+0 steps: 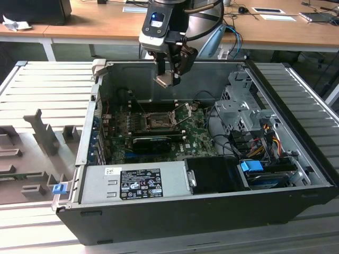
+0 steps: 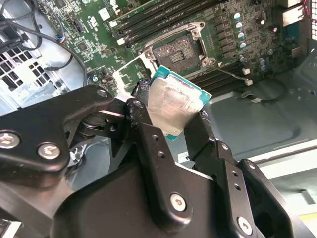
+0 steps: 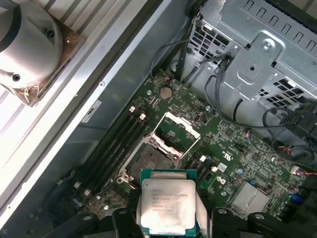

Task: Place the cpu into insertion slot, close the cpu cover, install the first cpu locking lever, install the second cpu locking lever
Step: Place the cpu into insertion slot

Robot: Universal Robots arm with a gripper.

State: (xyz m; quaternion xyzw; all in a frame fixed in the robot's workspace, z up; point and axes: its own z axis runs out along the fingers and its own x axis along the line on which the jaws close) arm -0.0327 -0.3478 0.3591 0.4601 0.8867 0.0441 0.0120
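Overhead, the hand (image 1: 168,78) grips the cpu (image 3: 167,206) above the uncovered insertion slot (image 2: 177,53) inside the case (image 1: 212,211).

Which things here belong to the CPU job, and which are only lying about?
Job: cpu, gripped by the end effector; slot, empty; cover, open.
Lying about: power supply, drive cage, black card, cables.

silver cpu (image 3: 167,206) edged teal, green motherboard (image 3: 233,148), black case (image 1: 201,211)
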